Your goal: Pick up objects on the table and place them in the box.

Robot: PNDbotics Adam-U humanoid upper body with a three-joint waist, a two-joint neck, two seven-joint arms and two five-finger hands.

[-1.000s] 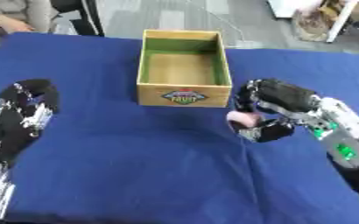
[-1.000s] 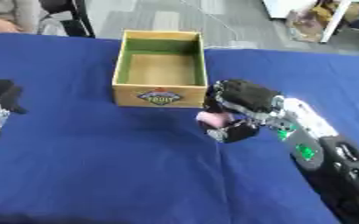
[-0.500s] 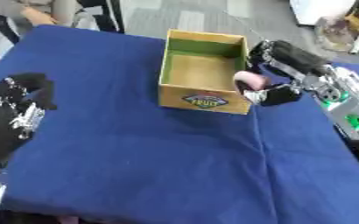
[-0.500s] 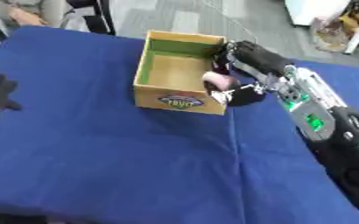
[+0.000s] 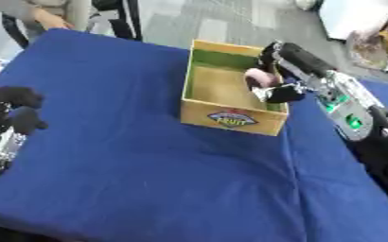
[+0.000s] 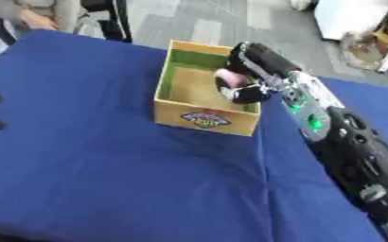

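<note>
An open wooden box [image 5: 222, 118] with a green inside and a fruit label on its front stands on the blue table [image 5: 131, 179]. My right hand [image 5: 286, 71] reaches over the box's right rim with its fingers curled round a small pink object [image 5: 259, 77], held above the box's inside. My left hand [image 5: 15, 113] rests at the left edge of the left eye view, away from the box, fingers open and holding nothing.
A person sits beyond the far left corner of the table, next to a dark chair [image 5: 114, 14]. A white cabinet [image 6: 350, 16] and clutter stand on the floor at the far right.
My right hand has carried the pink object from beside the box's right front corner up over the rim and above its inside. The camera has also shifted, moving the whole scene.
</note>
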